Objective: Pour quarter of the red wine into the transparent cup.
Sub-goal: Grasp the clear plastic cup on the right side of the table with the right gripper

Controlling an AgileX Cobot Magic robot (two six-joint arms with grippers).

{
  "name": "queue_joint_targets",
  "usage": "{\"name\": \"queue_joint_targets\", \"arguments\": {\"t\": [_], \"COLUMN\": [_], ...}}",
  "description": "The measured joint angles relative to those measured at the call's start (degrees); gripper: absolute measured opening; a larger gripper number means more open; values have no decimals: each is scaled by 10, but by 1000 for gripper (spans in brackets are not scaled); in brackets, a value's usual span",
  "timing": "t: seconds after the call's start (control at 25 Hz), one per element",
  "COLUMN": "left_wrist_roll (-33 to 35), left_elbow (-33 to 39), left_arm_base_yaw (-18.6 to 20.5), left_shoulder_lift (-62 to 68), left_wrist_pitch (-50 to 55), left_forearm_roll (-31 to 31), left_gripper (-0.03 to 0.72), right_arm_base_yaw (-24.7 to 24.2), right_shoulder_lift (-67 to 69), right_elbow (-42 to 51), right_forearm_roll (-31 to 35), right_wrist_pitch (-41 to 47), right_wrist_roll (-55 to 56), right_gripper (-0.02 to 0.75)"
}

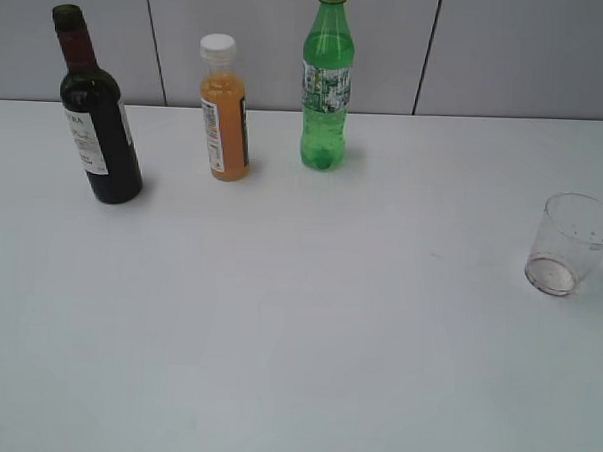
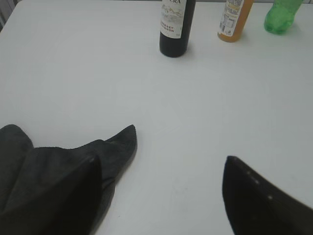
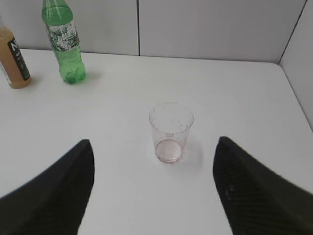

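Four containers are seen on the white counter (image 1: pixel 297 336): three bottles and one cup. The wine (image 1: pixel 98 112) is held in a dark glass bottle with a maroon foil neck and a white label; its glass is too dark for the fill level to be told. It is stood upright at the far left of the counter, with no cap to be made out on its mouth. Just to its right, apart from it, a juice bottle (image 1: pixel 224 111) with a white cap is filled with orange liquid nearly to the shoulder. Further right, a green bottle (image 1: pixel 328 82) with a yellowish cap is stood; its contents cannot be judged through the tinted plastic.

The cup (image 1: pixel 568 244) is set well apart from the three bottles, near the right edge of the counter. It is small, clear and tapered toward its base, upright, and only a thin reddish film is seen at its bottom, with small specks on its wall.

In the left wrist view the left claw (image 2: pixel 161 181) is shown spread wide with nothing between its fingers, the wine bottle ahead of it. In the right wrist view the right claw (image 3: pixel 154 186) is likewise spread and unloaded, with the cup seen ahead between its two fingers, untouched.
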Motion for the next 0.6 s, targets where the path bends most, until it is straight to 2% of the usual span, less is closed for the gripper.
{"name": "queue_joint_targets", "arguments": {"t": [0.4,0.6], "left_wrist_roll": [0,0], "left_elbow": [0,0], "left_arm_base_yaw": [0,0], "left_shoulder_lift": [0,0], "left_wrist_pitch": [0,0], "left_forearm_roll": [0,0], "left_gripper": [585,585], "right_arm_base_yaw": [0,0], "right_shoulder_lift": [169,230], "right_elbow": [4,53], "right_forearm_roll": [6,8], "right_wrist_pitch": [-207,-328], "right_wrist_roll": [-23,-24], "right_gripper": [606,605]}}
